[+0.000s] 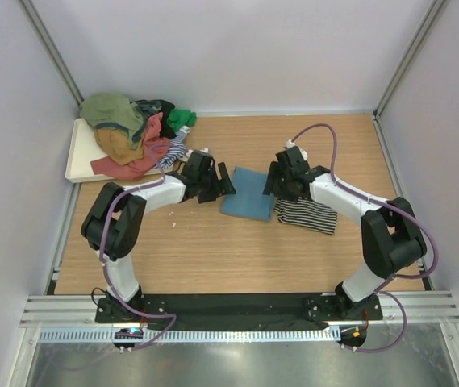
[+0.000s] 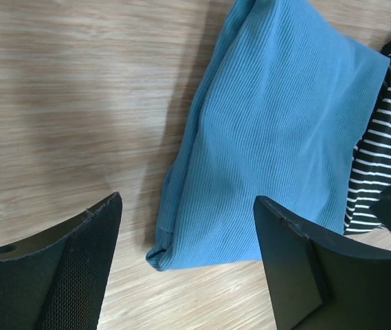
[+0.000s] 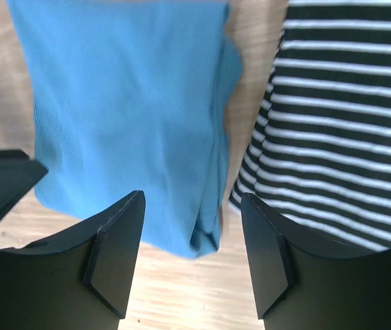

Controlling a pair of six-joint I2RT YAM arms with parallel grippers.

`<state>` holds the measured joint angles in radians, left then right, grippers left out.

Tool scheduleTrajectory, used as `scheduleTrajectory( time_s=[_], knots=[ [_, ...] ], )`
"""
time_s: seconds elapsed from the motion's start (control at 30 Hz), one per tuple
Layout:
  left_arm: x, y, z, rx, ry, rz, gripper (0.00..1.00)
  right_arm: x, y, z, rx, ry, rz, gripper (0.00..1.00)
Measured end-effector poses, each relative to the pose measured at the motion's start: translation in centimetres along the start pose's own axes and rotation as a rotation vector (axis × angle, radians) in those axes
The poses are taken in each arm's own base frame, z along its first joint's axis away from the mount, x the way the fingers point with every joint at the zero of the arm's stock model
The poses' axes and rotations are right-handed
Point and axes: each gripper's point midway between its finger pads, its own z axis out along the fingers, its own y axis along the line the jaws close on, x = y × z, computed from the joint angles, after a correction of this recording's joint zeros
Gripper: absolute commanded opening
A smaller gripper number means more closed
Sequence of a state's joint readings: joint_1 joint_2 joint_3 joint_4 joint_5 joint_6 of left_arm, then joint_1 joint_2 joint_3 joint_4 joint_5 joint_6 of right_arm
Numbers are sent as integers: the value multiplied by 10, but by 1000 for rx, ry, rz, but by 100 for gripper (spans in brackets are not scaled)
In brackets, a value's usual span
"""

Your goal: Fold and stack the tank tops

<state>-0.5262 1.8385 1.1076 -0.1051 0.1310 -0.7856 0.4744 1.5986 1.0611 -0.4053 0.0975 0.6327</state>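
Observation:
A folded teal-blue tank top (image 1: pixel 248 194) lies flat at the table's middle; it also shows in the left wrist view (image 2: pixel 277 130) and the right wrist view (image 3: pixel 126 117). A folded black-and-white striped tank top (image 1: pixel 307 214) lies just right of it, also seen in the right wrist view (image 3: pixel 332 117) and the left wrist view (image 2: pixel 387 144). My left gripper (image 1: pixel 227 187) is open and empty at the blue top's left edge. My right gripper (image 1: pixel 271 187) is open and empty over the blue top's right edge. Unfolded tops are heaped (image 1: pixel 132 133) at the far left.
A white tray (image 1: pixel 80 157) at the back left holds part of the heap of olive, coral, mustard and green tops. White walls enclose the table on three sides. A black rail (image 1: pixel 237 310) with the arm bases runs along the near edge.

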Motion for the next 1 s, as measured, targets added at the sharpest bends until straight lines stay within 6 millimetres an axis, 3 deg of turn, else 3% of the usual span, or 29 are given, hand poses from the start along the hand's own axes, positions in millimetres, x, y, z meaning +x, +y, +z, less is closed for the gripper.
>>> scheduleTrajectory(
  time_s=[0.2, 0.53, 0.63, 0.73, 0.87, 0.97, 1.0],
  knots=[
    [-7, -8, 9, 18, -1, -13, 78, -8, -10, 22, -43, 42, 78, 64],
    [-7, -12, 24, 33, 10, -65, 64, 7, -6, 55, -131, 117, 122, 60],
    [-8, -14, 27, 38, 8, -77, 60, 5, -6, 57, -134, 105, 127, 55],
    [-8, -15, 31, 46, 8, -100, 54, 7, -7, 59, -140, 107, 127, 42],
    [-8, -17, 36, 54, 5, -124, 47, 8, -2, 63, -165, 114, 130, 35],
    [-7, -21, 41, 68, 2, -150, 37, 10, 2, 64, -180, 119, 125, 29],
    [-8, -22, 43, 74, 2, -161, 28, 11, 4, 65, -183, 122, 123, 26]
  ],
)
